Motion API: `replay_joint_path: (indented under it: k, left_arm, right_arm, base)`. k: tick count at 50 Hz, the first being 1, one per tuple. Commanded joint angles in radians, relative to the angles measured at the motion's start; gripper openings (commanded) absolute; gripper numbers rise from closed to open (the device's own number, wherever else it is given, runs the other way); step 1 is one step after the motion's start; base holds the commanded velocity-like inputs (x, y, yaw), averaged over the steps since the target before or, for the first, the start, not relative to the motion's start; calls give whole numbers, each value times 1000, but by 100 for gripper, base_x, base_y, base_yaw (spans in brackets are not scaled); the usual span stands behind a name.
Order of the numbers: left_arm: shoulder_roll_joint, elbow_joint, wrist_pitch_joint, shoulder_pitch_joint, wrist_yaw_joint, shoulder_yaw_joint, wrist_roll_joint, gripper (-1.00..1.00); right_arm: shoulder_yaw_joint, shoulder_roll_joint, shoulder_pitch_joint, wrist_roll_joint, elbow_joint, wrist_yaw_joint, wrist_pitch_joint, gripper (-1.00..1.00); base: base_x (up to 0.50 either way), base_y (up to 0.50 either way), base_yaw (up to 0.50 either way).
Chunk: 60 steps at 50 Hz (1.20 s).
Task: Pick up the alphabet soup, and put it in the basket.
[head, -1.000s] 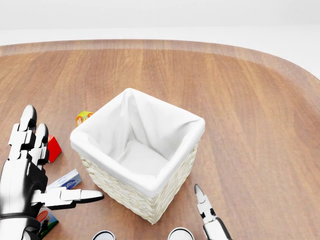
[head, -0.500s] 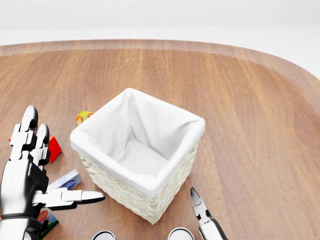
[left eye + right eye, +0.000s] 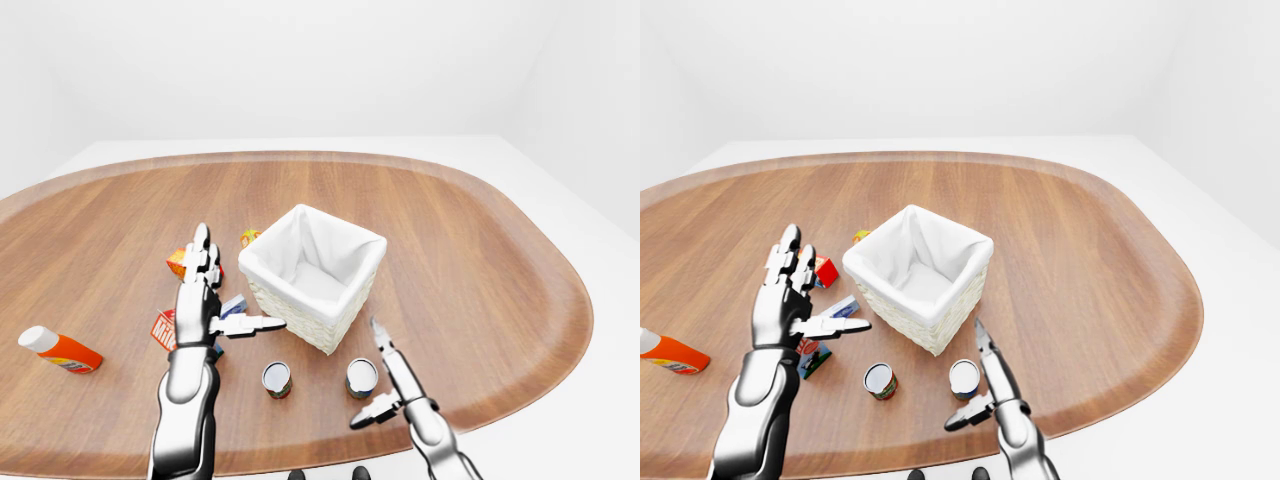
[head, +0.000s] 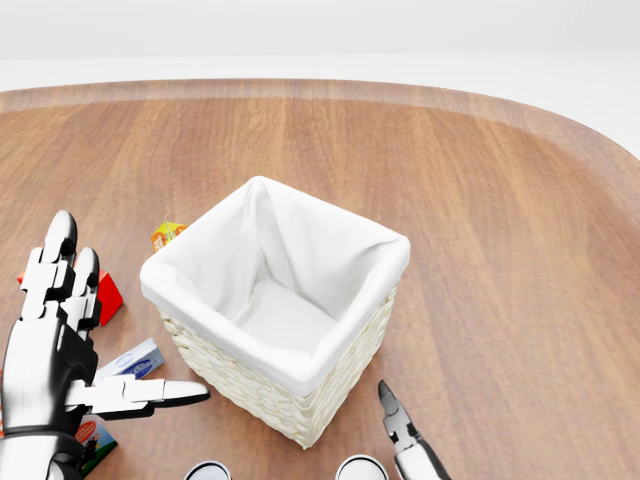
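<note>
Two small cans stand upright near the bottom of the left-eye view, one with a red and green label (image 3: 277,379) and one (image 3: 361,377) to its right. I cannot tell which is the alphabet soup. The white-lined wicker basket (image 3: 300,322) stands just above them, with nothing in it. My right hand (image 3: 382,378) is open with straight fingers, close beside the right can and not touching it. My left hand (image 3: 232,292) is open and spread, raised to the left of the basket, holding nothing.
An orange bottle with a white cap (image 3: 58,350) lies at the far left. Small boxes sit left of the basket: a red one (image 3: 163,328), a blue-white one (image 4: 130,362), an orange-red one (image 3: 177,262) and a yellow one (image 3: 248,237). The table's rounded edge (image 3: 500,395) runs close below my right hand.
My right hand has slid a little left and down in the head view, toward the right can. My left hand has hardly moved.
</note>
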<state>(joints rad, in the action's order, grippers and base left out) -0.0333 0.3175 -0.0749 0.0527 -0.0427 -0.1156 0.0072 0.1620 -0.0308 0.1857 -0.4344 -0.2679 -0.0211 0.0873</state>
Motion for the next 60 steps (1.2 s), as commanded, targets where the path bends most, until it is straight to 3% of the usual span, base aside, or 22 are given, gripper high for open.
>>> replay_joint_path:
  k: [1,12,45,60]
  left_arm:
    - [0,-4,4,0,0,1,1,100]
    - [-1,-21,18,-2,0,1,3,100]
    - [0,-14,12,0,2,6,5,100]
    - [-1,-27,20,-4,2,5,6,100]
  right_arm:
    - [-7,2,-21,-6,-53,3,0,100]
    - [-18,5,-47,-13,-113,10,0,100]
    - [-20,24,-95,-26,-170,30,0,100]
    - [-6,33,-114,-37,-223,48,0,100]
  base:
    - [0,0,0]
    - [0,0,0]
    - [0,0,0]
    - [0,0,0]
